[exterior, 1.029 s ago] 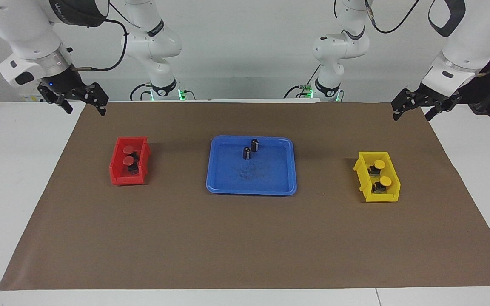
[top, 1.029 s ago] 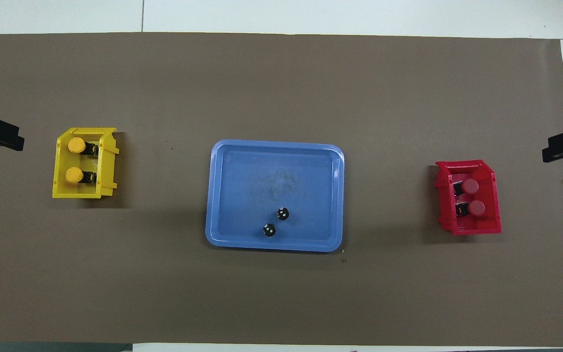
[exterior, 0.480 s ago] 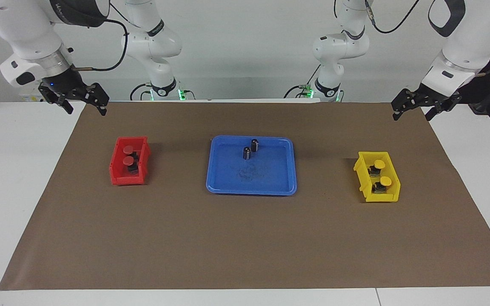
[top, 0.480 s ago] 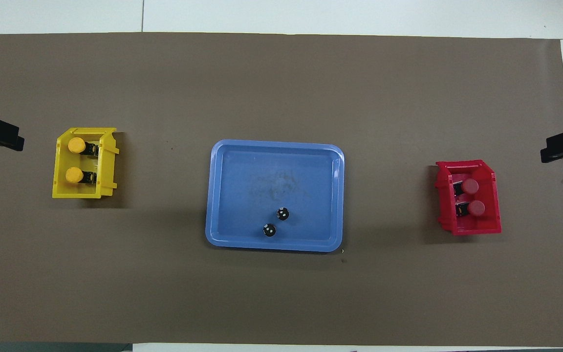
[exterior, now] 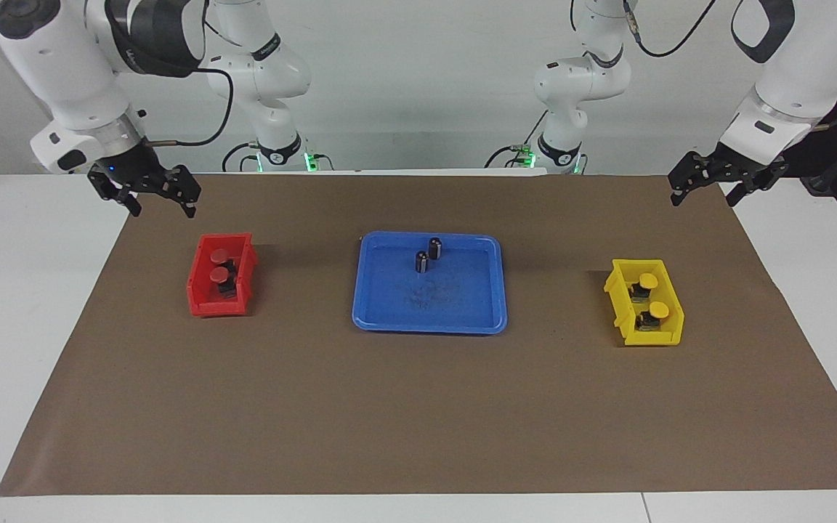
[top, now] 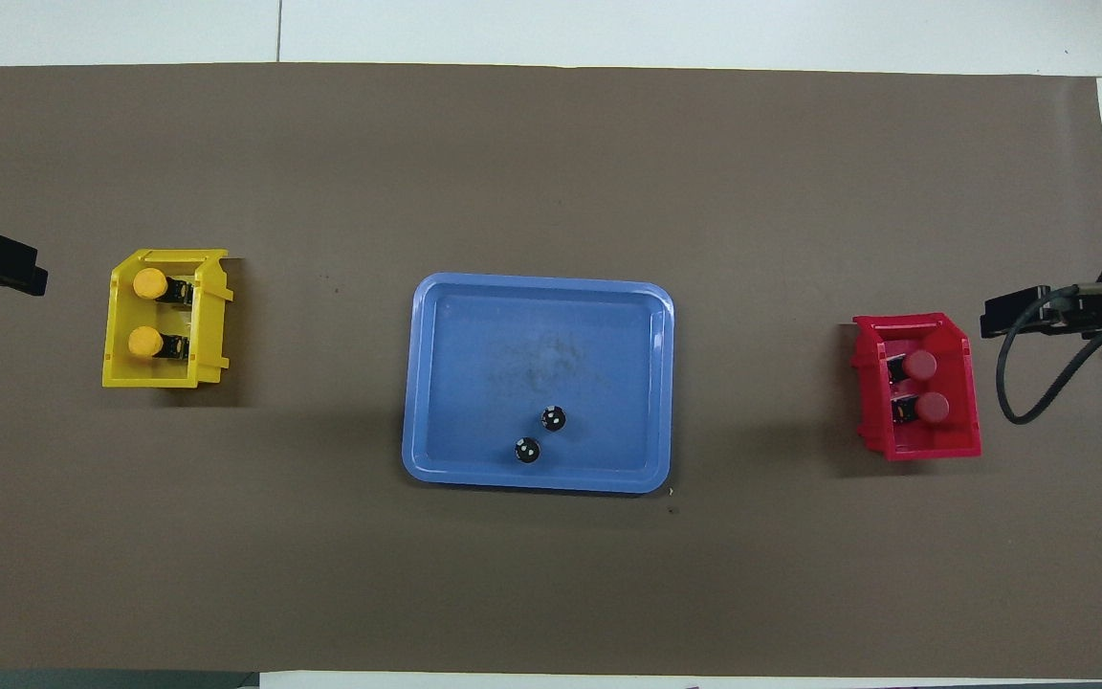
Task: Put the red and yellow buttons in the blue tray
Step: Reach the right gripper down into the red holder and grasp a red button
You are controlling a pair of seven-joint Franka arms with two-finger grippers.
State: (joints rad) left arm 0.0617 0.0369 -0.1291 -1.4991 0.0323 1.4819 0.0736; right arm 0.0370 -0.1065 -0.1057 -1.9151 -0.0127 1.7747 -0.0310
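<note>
Two red buttons [exterior: 220,265] [top: 924,387] lie in a small red bin [exterior: 200,301] toward the right arm's end. Two yellow buttons [exterior: 652,296] [top: 147,313] lie in a small yellow bin [exterior: 625,334] toward the left arm's end. The blue tray [exterior: 429,325] [top: 532,325] sits mid-table between the bins. My right gripper [exterior: 160,205] is open and empty, raised over the mat near the red bin. My left gripper [exterior: 705,192] is open and empty, and waits over the mat near the yellow bin.
Two small black capless cylinders [exterior: 429,255] [top: 540,433] stand in the blue tray, in its part nearer the robots. A brown mat [exterior: 418,407] covers the table. The right arm's cable [top: 1039,373] loops beside the red bin.
My right gripper has moved in from the mat's edge toward the red bin and come lower. The left arm, bins, tray and buttons have not moved.
</note>
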